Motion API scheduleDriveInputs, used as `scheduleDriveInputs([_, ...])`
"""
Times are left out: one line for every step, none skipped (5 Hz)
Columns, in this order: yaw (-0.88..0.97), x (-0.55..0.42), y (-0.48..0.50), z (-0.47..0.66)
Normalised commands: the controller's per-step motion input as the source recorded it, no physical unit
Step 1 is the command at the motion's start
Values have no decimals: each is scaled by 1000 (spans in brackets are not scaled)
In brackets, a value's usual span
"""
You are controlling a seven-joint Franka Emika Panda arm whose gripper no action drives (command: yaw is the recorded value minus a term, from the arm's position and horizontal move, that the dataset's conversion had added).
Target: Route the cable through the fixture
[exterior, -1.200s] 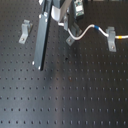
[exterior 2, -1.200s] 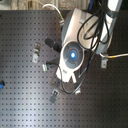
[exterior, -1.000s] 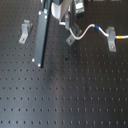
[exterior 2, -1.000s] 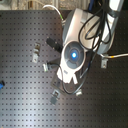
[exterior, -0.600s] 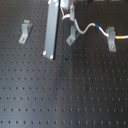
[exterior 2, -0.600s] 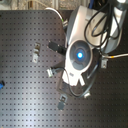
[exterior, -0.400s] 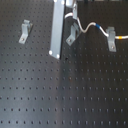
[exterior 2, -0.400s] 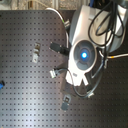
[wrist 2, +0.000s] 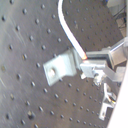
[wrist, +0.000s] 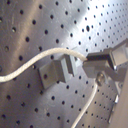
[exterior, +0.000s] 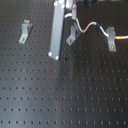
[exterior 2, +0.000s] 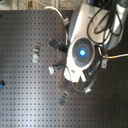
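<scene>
The cable (exterior: 90, 25), a thin white cord with a small blue band, curves across the black perforated board (exterior: 65, 95) from the bracket on the first exterior view's right (exterior: 112, 40) toward the middle fixture (exterior: 73, 35), where the gripper (wrist: 90, 64) meets it. In the first wrist view the cord runs over the top of the grey fixture (wrist: 59, 72) and straight into the fingertips (wrist: 100, 59); in the second wrist view it comes down past the clip (wrist 2: 61, 67) to the same spot. The jaws look closed on the cord just beside the fixture, though the pinch itself is small and blurred.

The risk I see is the cord riding over the clip instead of dropping into its slot, since it sits at the top edge. A sideways pull could also slip the thin cord out of the pinch, or drag it against the far bracket. A third bracket (exterior: 24, 31) stands well apart, unused.
</scene>
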Motion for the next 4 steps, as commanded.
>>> scheduleDriveInputs([0,12,30,0])
scheduleDriveInputs([274,2,6,403])
scheduleDriveInputs([183,-174,-145,390])
scheduleDriveInputs([114,-170,-198,358])
